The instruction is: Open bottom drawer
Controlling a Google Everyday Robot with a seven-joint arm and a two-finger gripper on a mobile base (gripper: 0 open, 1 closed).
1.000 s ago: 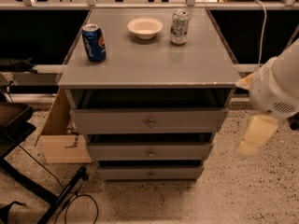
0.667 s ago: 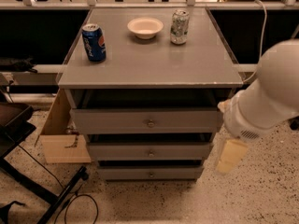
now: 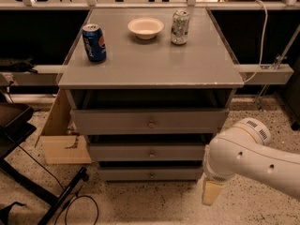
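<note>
The grey cabinet [image 3: 150, 74] has three drawers. The bottom drawer [image 3: 122, 174] is the lowest and slimmest grey front, with a small round metal knob [image 3: 151, 175] at its centre; it looks closed or nearly so. My white arm [image 3: 253, 158] comes in from the lower right. The gripper [image 3: 211, 192] shows as a beige tip hanging below the arm, just right of the bottom drawer's right end and near the floor. It holds nothing that I can see.
On the cabinet top stand a blue soda can [image 3: 94, 42], a white bowl [image 3: 146, 27] and a silver-green can [image 3: 180, 27]. A cardboard box [image 3: 61, 139] leans at the cabinet's left. A black stand and cables [image 3: 56, 196] lie at the lower left on the speckled floor.
The arm has swung lower and leftward, bringing the gripper down beside the bottom drawer's right end. The drawers and the things on top have not moved.
</note>
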